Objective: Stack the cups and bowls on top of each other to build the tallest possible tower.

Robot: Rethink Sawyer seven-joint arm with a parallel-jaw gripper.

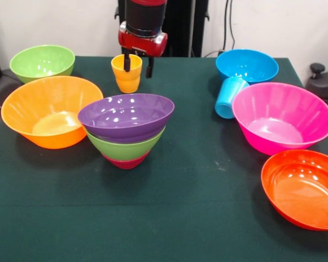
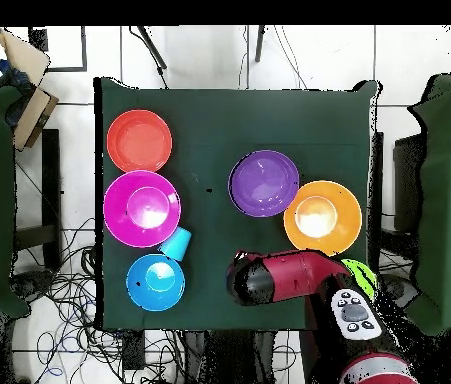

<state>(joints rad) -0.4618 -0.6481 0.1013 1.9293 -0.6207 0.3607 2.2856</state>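
Red-orange bowl (image 1: 302,188) sits nearest the camera, front right corner of the green table (image 1: 197,229). Behind it the big pink bowl (image 1: 282,115), with the blue cup (image 1: 228,96) on its side wedged between it and the blue bowl (image 1: 247,65). Left side: large orange bowl (image 1: 50,109), green bowl (image 1: 42,61) behind it.

Tower (image 1: 126,129) stands mid-table: purple bowl (image 1: 126,116) on top, a second green one under it, crimson at the bottom, all upright and nested.

Yellow cup (image 1: 127,73) stands upright just behind the tower, toward my base, long axis vertical. My gripper (image 1: 138,65) hangs right over it, one finger (image 1: 127,61) dipping inside the rim, the other outside the wall. Jaws look spread across the rim and not yet pinched, so I judge I hold nothing.

The key relation: the cup is directly under me, the tower just beyond it toward the camera. Cloth is flat and bare between the two. Room is tight on the orange bowl's side, open on the other.
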